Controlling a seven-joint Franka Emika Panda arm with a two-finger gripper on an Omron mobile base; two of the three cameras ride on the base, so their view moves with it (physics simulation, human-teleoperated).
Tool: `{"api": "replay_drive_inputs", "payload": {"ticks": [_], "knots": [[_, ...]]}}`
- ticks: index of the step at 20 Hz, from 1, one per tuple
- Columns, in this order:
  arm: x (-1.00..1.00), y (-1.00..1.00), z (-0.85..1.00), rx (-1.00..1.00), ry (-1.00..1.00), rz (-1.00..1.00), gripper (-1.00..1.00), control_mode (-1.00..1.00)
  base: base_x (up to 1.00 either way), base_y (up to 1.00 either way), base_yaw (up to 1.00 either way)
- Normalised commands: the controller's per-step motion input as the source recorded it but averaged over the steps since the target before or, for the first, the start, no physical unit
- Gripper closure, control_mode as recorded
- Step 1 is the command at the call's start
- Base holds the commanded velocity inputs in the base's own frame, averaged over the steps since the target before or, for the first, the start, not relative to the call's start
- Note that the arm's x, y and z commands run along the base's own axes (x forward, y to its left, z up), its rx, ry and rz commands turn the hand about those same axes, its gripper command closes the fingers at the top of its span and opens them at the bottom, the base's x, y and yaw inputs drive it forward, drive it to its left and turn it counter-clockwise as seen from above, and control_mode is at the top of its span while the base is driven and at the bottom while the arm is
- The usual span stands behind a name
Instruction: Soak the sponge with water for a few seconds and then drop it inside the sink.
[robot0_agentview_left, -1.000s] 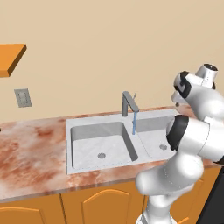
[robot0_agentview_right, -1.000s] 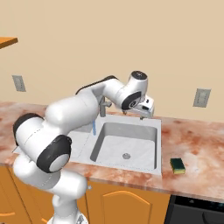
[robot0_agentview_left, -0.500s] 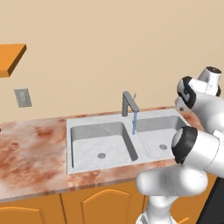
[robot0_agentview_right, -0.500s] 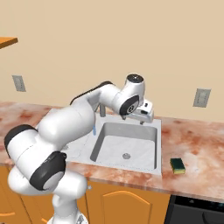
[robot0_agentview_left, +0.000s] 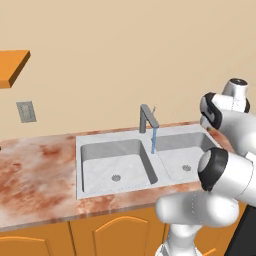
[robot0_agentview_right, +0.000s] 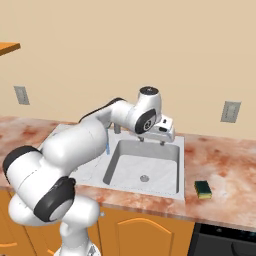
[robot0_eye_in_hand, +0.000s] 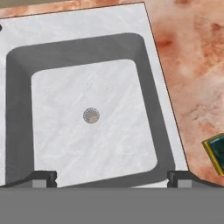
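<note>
The sponge (robot0_agentview_right: 202, 188), yellow with a dark green top, lies on the marbled counter to the right of the sink (robot0_agentview_right: 181, 167). In the hand view the sponge (robot0_eye_in_hand: 216, 152) shows at the right edge, beside the basin rim (robot0_eye_in_hand: 87, 22). My gripper (robot0_agentview_right: 152, 140) hangs open above the back of the right basin with nothing between its fingers. In the hand view, my gripper (robot0_eye_in_hand: 112, 179) looks straight down at the drain (robot0_eye_in_hand: 91, 115). A thin blue stream of water (robot0_agentview_left: 154, 140) runs from the grey faucet (robot0_agentview_left: 147, 118) down at the divider between the two basins; in the right base view the water (robot0_agentview_right: 107, 147) shows just right of my forearm.
The counter (robot0_agentview_left: 35, 170) stretches left of the sink and the counter (robot0_agentview_right: 225, 165) continues right past the sponge. Wall outlets (robot0_agentview_left: 25, 111) (robot0_agentview_right: 230, 111) sit above it. An orange shelf (robot0_agentview_left: 12, 67) juts out upper left. A dark appliance top (robot0_agentview_right: 225, 240) lies below right.
The arm has folded back and its lower links have swung, while the hand stays over the right basin, slightly lower. The gripper stays open. Sponge and water are unchanged.
</note>
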Motion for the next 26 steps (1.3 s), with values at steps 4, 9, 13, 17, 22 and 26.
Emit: {"api": "replay_drive_inputs", "payload": {"ticks": [4, 9, 13, 17, 22, 26], "knots": [[-0.06, -0.13, -0.06, -0.02, 0.17, 0.0, -1.0, -1.0, 0.0, 0.0, 0.0], [-0.21, -0.11, -0.07, 0.0, 0.19, 0.0, -1.0, -1.0, 0.0, 0.0, 0.0], [-0.3, -0.08, -0.17, 0.0, 0.11, 0.0, -1.0, -1.0, 0.0, 0.0, 0.0], [-0.25, -0.11, -0.41, 0.0, 0.0, 0.01, -1.0, -1.0, 0.0, 0.0, 0.0], [-0.1, -0.12, -0.26, 0.0, 0.0, 0.03, -1.0, -1.0, 0.0, 0.0, 0.0], [-0.01, -0.16, -0.03, 0.0, 0.01, 0.03, -1.0, -1.0, 0.0, 0.0, 0.0]]}}
